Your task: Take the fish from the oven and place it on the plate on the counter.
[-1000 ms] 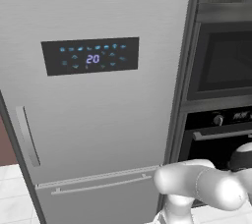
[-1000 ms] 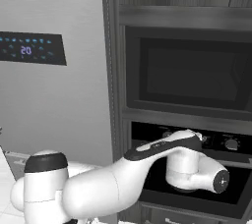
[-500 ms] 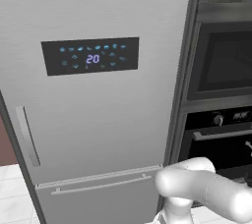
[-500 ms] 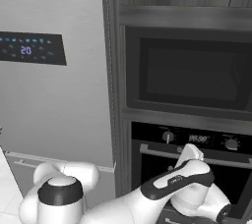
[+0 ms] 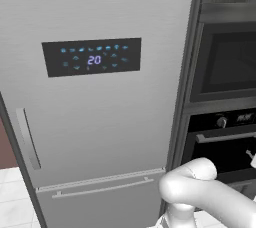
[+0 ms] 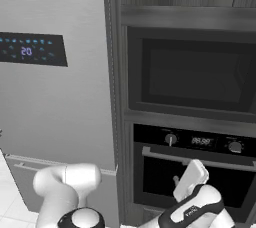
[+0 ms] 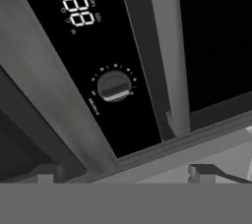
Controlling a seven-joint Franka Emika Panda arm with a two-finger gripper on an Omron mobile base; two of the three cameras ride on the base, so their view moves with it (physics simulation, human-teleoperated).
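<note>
While the arm is reaching low from the base, the tall silver fridge point(image 5: 100, 97) is taking most of the left side, with its dark display panel point(image 5: 91, 57) showing blue signs and a long handle point(image 5: 27, 138) near its left edge. To the right of the fridge, the dark cabinet column is holding the black microwave point(image 6: 192, 74) above and the oven point(image 6: 195, 172) below it. The oven door is standing closed, and its silver handle bar point(image 6: 200, 159) is crossing the front, so the inside cannot be seen and I cannot tell where the fish is lying. In the hand view, the oven's digital display point(image 7: 74, 4) and one round knob point(image 7: 114, 86) are very near. The fingers point(image 7: 206, 171) are standing wide apart, holding nothing, just in front of the oven's control strip.
</note>
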